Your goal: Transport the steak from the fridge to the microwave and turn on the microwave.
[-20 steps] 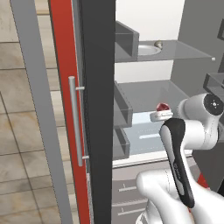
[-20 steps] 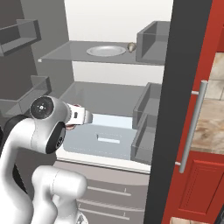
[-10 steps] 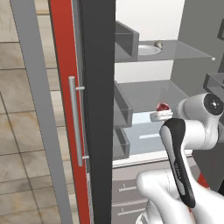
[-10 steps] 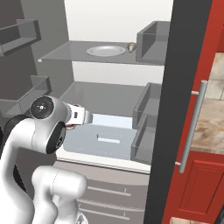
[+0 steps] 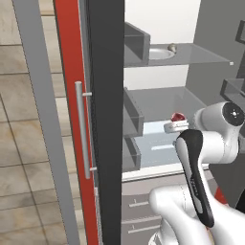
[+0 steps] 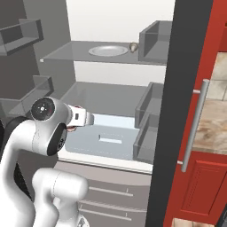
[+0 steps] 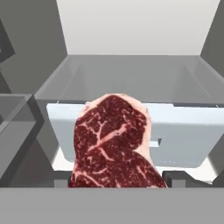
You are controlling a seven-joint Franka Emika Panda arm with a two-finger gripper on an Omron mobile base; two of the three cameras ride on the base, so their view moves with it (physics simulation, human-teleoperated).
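Right now the gripper (image 7: 118, 186) is clamped on the steak (image 7: 114, 144), which stands lengthwise ahead of it, facing the fridge (image 7: 131, 78) interior.

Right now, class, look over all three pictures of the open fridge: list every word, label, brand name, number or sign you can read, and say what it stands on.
None: no readable text in any view.
The fridge shelves, bins and white drawer are blank.
The steak held at the tool carries only pale marbling, no label.
The red cabinet door and its grey handle are unmarked.
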